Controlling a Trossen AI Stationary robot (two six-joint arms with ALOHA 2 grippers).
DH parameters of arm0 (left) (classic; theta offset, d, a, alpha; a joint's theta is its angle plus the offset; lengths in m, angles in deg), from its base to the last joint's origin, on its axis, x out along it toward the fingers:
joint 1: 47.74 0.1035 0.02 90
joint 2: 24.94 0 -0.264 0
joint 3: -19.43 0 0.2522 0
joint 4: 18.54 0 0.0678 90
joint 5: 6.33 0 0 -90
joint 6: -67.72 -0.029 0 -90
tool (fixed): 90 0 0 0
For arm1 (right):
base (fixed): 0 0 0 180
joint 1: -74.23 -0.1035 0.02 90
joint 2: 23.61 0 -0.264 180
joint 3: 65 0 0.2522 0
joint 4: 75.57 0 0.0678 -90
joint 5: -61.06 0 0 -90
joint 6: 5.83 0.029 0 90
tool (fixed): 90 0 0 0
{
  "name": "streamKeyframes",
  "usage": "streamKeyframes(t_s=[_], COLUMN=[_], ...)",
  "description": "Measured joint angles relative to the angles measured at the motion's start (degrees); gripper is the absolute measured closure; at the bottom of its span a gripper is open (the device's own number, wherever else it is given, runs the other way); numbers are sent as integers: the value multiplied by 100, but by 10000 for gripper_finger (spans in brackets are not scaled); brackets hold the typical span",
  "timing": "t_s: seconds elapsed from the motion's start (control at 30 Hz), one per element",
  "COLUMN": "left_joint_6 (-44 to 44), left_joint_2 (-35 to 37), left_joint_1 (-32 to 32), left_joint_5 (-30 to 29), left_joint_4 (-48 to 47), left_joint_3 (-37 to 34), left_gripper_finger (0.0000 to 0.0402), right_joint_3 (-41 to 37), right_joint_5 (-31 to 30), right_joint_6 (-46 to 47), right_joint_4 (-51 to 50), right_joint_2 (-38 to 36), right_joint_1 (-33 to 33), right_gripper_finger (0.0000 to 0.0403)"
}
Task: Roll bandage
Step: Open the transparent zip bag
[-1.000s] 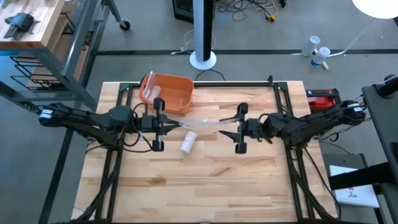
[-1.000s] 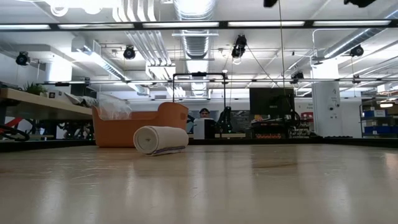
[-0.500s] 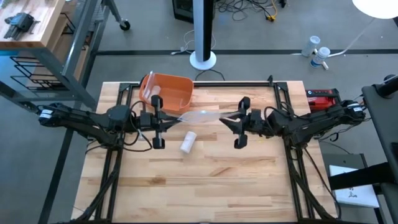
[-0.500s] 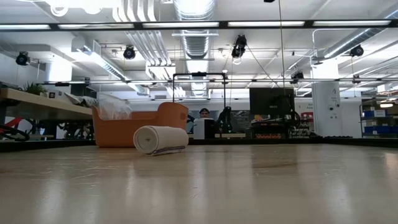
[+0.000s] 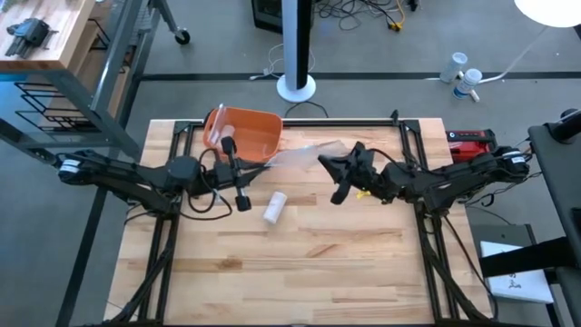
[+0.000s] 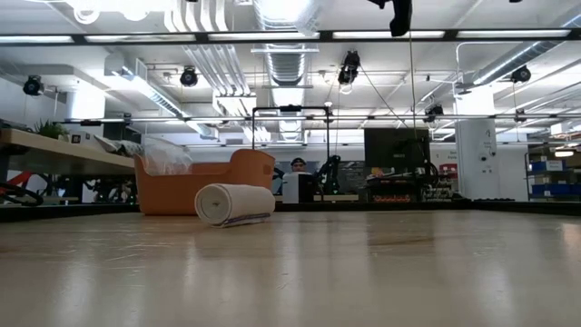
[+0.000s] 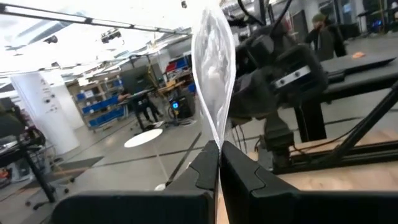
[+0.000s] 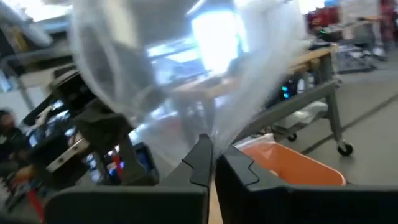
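Wooden table beneath two dark arms: a clear plastic bag hangs stretched between the left gripper and the right gripper, each pinched tight on one edge. Orange bin sits just behind the left gripper; the rolled bandage lies below the bag, between both grippers.

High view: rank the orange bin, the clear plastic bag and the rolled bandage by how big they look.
1. Orange bin, largest.
2. Clear plastic bag, held off the table between the left pincer and right pincer; its see-through edges make its extent unsure.
3. Rolled bandage, smallest.
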Motion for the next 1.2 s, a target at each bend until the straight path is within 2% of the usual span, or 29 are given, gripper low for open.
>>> streamKeyframes(t_s=[0.2,0.37,0.47,0.57,0.7,0.83,1.03,1.2], left_joint_6=[7,319,624,774,797,931,1139,1156], left_joint_2=[-8,308,469,544,605,449,-219,-548], left_joint_1=[30,30,40,39,35,88,94,94], left_joint_5=[4,35,397,727,815,819,925,926], left_joint_4=[-85,-631,-1023,-1145,-1482,-1853,-2003,-2002], left_joint_3=[0,89,153,156,162,162,149,181], left_gripper_finger=[401,401,401,401,401,401,401,401], right_joint_3=[-2,-2,-2,-3,-2,-2,-2,-2], right_joint_5=[672,687,690,761,1229,1342,1747,2021], right_joint_6=[-330,-400,-630,-1053,-1730,-2006,-2086,-1784], right_joint_4=[-568,-2321,-3349,-3763,-3608,-3332,-2867,-2799], right_joint_2=[-172,-854,-1331,-1724,-2128,-2216,-1678,-1378], right_joint_1=[-13,-11,-13,-23,-24,-24,-24,-24], right_gripper_finger=[356,297,266,246,235,236,258,281])
